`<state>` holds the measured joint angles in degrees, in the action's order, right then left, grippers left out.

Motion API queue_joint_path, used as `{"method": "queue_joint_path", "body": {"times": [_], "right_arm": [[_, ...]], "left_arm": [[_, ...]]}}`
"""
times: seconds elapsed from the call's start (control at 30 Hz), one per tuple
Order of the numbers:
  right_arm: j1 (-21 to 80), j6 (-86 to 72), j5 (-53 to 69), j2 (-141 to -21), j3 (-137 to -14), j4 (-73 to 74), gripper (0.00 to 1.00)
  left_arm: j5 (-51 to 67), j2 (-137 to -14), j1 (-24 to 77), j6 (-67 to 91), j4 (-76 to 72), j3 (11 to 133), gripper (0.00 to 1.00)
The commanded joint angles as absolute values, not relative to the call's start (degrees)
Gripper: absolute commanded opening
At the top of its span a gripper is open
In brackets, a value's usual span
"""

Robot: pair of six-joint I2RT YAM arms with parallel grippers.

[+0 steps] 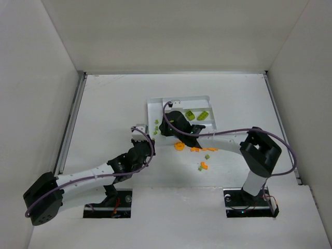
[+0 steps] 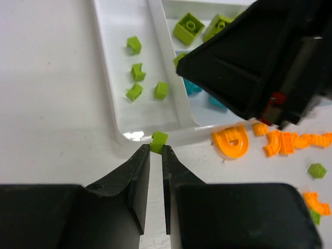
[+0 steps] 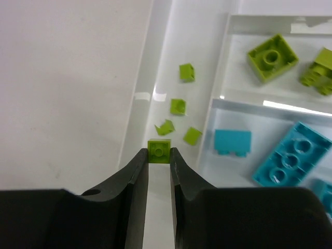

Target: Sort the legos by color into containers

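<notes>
The white tray (image 1: 179, 98) lies at the table's middle. Its narrow left section (image 2: 116, 67) holds several small lime bricks (image 2: 138, 71). One long section holds larger lime bricks (image 3: 272, 57), and the section beside it holds teal bricks (image 3: 293, 161). My left gripper (image 2: 154, 149) is shut on a small lime brick (image 2: 158, 140) right at the tray's near rim (image 2: 181, 132). My right gripper (image 3: 159, 153) is shut on another lime brick (image 3: 159, 150), held above the narrow section. In the top view the left gripper (image 1: 139, 130) is just left of the tray and the right gripper (image 1: 166, 127) is over its near left part.
Orange pieces (image 1: 197, 149) and a few lime bits (image 1: 207, 155) lie loose on the table in front of the tray; they also show in the left wrist view (image 2: 231, 141). The right gripper's black body (image 2: 249, 57) hangs over the tray, close to my left fingers.
</notes>
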<state>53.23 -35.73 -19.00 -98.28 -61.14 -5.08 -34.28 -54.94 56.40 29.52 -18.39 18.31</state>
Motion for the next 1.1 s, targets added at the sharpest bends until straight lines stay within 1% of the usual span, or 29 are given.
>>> {"method": "queue_joint_path", "body": {"times": [0.0,0.13,0.17,0.27,0.3,0.4,0.53,0.63,0.67,0.8,0.9,0.97,1.03,1.07], "right_arm": [[51.81,-33.31,-16.53,-102.99,-68.01,-7.65,0.24],[50.76,-33.13,-16.70,-107.66,-73.03,-6.24,0.25],[50.67,-33.22,-17.31,-107.93,-73.82,-5.81,0.27],[50.58,-33.05,-18.54,-106.53,-74.00,-5.54,0.42],[50.58,-32.87,-18.81,-106.18,-73.92,-5.54,0.45],[50.14,-32.87,-19.86,-103.81,-71.82,-5.45,0.46],[50.23,-34.45,-23.19,-96.26,-63.31,-6.50,0.38],[50.23,-36.55,-28.72,-87.57,-53.12,-6.51,0.28],[50.84,-37.61,-30.65,-83.88,-49.78,-5.55,0.26],[53.48,-46.21,-38.13,-68.41,-38.43,5.85,0.23],[53.92,-54.64,-39.20,-61.10,-34.46,18.23,0.24],[54.44,-59.74,-39.20,-58.63,-34.02,26.24,0.26],[56.02,-63.70,-39.72,-57.57,-33.93,31.62,0.33],[56.99,-65.63,-40.25,-57.57,-33.93,33.73,0.40]], "left_arm": [[-35.51,-52.03,54.37,31.20,-15.56,17.32,0.10],[-33.75,-53.26,52.78,30.59,-16.34,18.10,0.10],[-33.66,-53.70,52.43,30.50,-16.87,18.19,0.10],[-32.79,-54.66,51.11,30.06,-18.98,18.63,0.10],[-32.26,-55.19,50.67,29.80,-19.42,18.98,0.10],[-31.29,-57.03,49.53,29.01,-21.26,19.77,0.11],[-29.80,-61.07,47.95,27.25,-23.29,22.40,0.11],[-29.09,-65.46,46.98,25.76,-24.87,24.60,0.12],[-29.00,-66.87,46.63,25.49,-25.57,25.22,0.12],[-27.25,-72.85,45.75,24.88,-26.28,28.38,0.13],[-27.16,-76.63,45.22,24.87,-26.11,30.49,0.14],[-27.16,-78.04,44.69,24.87,-25.75,31.72,0.15],[-27.77,-78.92,44.60,24.61,-25.75,32.34,0.18],[-27.95,-79.27,44.52,24.78,-25.84,32.52,0.20]]}}
